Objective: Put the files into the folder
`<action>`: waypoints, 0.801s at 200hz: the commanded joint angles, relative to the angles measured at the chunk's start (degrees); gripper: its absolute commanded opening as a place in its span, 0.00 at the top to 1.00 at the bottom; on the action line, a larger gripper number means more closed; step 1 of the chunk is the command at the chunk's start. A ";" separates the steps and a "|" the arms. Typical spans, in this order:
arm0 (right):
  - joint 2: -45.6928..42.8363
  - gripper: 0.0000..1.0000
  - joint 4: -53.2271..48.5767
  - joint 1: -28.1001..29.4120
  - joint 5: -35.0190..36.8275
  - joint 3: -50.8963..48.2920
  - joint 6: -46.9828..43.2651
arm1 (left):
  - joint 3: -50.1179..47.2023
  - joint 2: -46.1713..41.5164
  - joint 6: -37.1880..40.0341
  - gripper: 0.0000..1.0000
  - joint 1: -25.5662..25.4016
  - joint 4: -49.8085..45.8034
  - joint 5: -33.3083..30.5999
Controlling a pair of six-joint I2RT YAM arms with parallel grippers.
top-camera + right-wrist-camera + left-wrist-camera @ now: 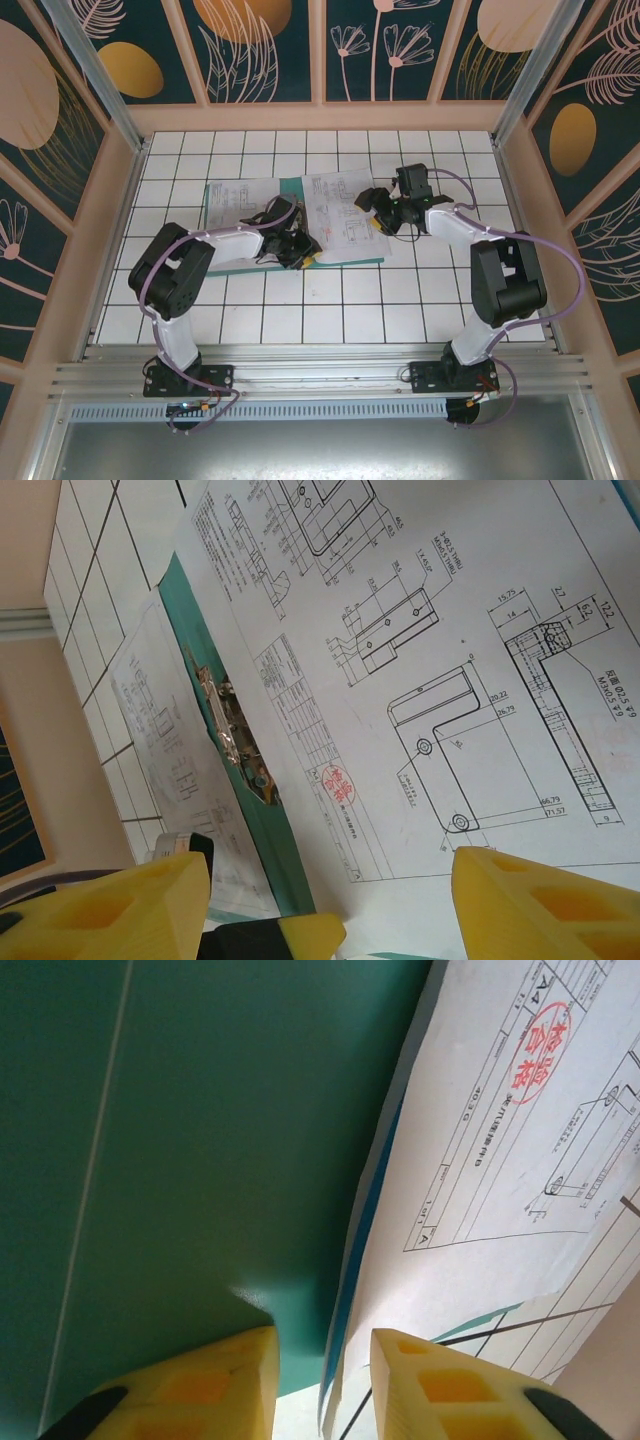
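Folder (200, 1140) lies open mid-counter (330, 310), with the files (420, 680) spread across it. The left pincer (322, 1365), jaws apart, straddles a corner of the sheets beside the folder's spine. The right pincer (330, 875) hovers agape over the sheets. If the left pincer pinches paper along with the flap, it could crease the files or drag them out.

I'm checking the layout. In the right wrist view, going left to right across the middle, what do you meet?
Table → left sheet → folder → drawing sheet.
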 commanded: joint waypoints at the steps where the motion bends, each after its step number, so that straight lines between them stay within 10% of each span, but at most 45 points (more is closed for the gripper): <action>1: -1.26 0.34 1.03 0.20 -0.55 -0.43 0.96 | 1.55 1.25 0.27 0.77 -0.21 0.17 0.51; 27: -0.91 0.34 1.80 0.23 -1.29 -0.09 1.06 | 1.83 1.67 0.23 1.00 -0.27 0.43 0.62; 160: 0.81 0.35 1.16 0.13 -2.68 3.43 -0.74 | -3.30 -3.91 -0.88 1.00 2.05 1.17 1.67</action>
